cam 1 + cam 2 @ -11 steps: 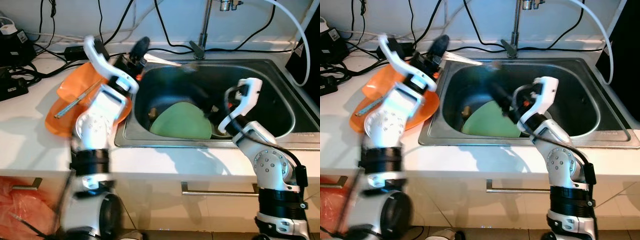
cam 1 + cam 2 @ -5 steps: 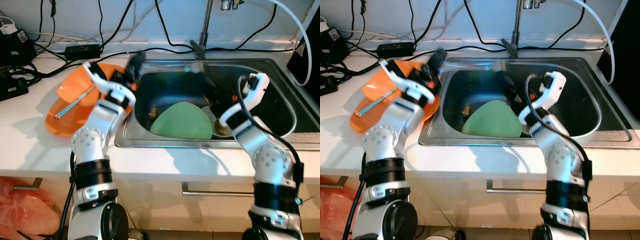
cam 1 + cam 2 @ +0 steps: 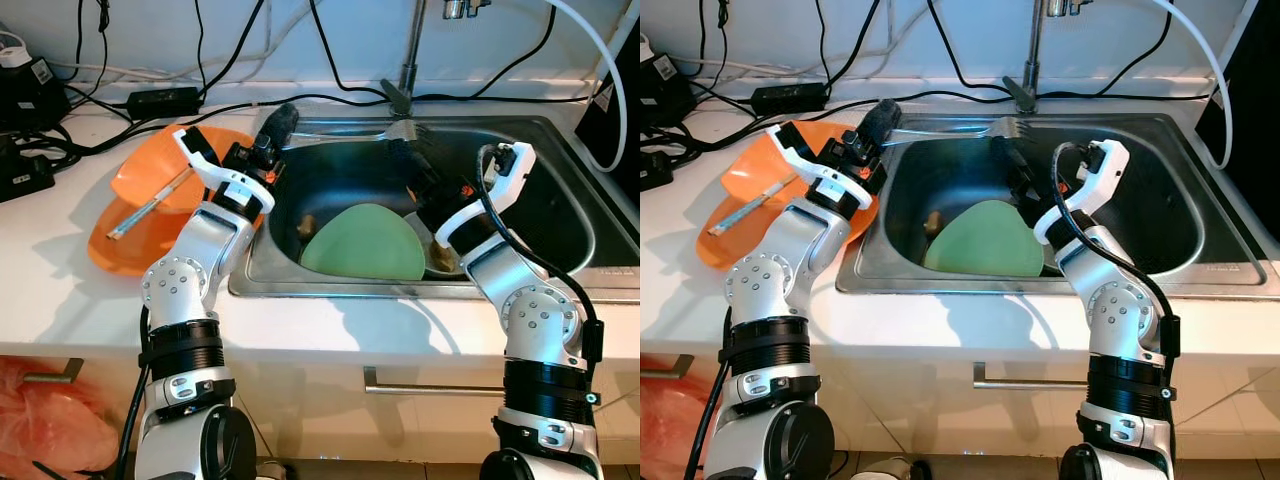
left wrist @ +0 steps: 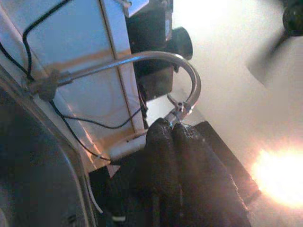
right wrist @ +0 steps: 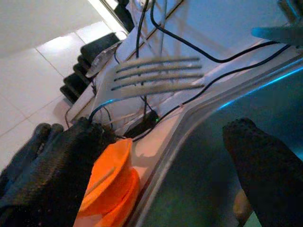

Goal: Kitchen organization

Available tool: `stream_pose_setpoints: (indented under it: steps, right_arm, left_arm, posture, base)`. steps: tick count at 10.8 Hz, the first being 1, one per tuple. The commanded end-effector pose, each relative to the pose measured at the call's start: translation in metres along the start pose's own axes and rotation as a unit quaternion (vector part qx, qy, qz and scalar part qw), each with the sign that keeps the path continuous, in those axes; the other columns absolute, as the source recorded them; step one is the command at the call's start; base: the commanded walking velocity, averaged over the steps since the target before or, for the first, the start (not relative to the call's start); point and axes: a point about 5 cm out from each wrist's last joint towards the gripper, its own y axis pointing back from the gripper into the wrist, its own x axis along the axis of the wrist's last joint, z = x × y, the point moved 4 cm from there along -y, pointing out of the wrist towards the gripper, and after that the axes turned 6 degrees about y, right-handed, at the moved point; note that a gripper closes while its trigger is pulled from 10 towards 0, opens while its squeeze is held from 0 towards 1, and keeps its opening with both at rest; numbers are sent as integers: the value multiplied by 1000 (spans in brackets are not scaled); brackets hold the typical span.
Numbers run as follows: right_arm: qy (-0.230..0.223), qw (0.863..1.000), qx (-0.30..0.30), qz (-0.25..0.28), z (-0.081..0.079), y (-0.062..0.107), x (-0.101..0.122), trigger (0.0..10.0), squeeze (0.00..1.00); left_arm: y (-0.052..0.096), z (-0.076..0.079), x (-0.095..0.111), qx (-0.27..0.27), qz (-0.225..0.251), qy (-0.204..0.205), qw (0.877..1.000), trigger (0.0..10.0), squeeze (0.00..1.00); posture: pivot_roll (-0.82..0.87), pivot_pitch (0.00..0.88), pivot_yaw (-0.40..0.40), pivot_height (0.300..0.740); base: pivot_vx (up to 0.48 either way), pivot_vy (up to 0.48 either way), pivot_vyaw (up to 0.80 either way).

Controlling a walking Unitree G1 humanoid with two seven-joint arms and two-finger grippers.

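Note:
A silver fork (image 3: 960, 128) is held level over the back edge of the sink (image 3: 560, 150), its tines (image 5: 156, 78) pointing to my right. My left gripper (image 3: 280, 118) is shut on the fork's handle, with its fingers (image 4: 175, 146) pressed together. My right gripper (image 3: 408, 152) reaches up from inside the sink, open, with its tips just below the tines. Its two fingers (image 5: 265, 165) stand well apart in the right wrist view. A green plate (image 3: 365, 243) leans in the sink below.
Stacked orange bowls (image 3: 135, 215) with chopsticks (image 3: 150, 200) sit on the white counter left of the sink. The faucet (image 3: 408, 60) rises behind the sink. Black cables and a power adapter (image 3: 165, 100) lie along the back wall. A white hose (image 3: 610, 60) hangs at the right.
My left arm has dropped lower, still holding the fork. My right gripper has shifted slightly below the fork's tines.

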Motion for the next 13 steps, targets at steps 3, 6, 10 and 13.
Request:
stream_pose_setpoints:
  steps: [3, 6, 10, 13]
  right_arm:
    - [-8, 998, 57, 9, -21, -1, 6, 10000, 1000]
    - [-31, 998, 43, 18, -15, -3, 7, 10000, 1000]
    - [-61, 998, 21, 28, -7, -9, 8, 10000, 0]
    - [-73, 996, 9, 50, -3, -12, 15, 0, 0]
  left_arm:
    - [2, -6, -5, 13, -30, 3, 999, 0, 0]
    - [8, -12, -15, 14, -40, 9, 999, 0, 0]
    - [1, -14, -32, 12, -48, 19, 999, 0, 0]
    - [-5, -15, -47, 12, -55, 23, 998, 0, 0]
  posture:
    - [118, 24, 69, 740]
    - [115, 25, 71, 740]
    - [119, 27, 69, 740]
    - [121, 29, 69, 740]
  base:
    - [0, 0, 0]
    - [0, 0, 0]
    - [0, 0, 0]
    - [0, 0, 0]
